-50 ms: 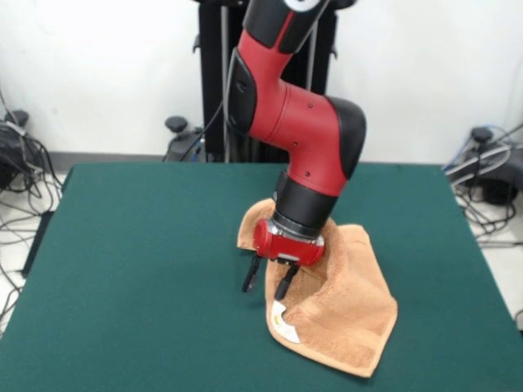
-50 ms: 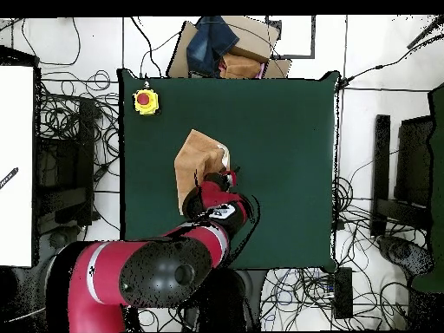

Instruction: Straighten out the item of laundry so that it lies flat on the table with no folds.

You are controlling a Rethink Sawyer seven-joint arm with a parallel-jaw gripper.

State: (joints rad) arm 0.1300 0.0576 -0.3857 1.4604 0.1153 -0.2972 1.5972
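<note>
Table (image 1: 147, 269): dark green top, most of its surface bare. In the overhead view a yellow box with a red button (image 2: 146, 101) sits near one corner.

Arm (image 1: 298, 122): red and black, descending steeply from above, bent at the elbow, wrist angled down toward the table over the towel's edge.

Towel (image 1: 343, 314): tan-orange, lying crumpled on the table right of centre in the front view, with raised folds and one corner turned over. A small white label (image 1: 284, 323) shows near its lower left edge.

Gripper (image 1: 268, 278): the two dark fingers point downward, fully parted, at the towel's left edge. Nothing is seen clamped between them; the tips hang just above the cloth and table.
</note>
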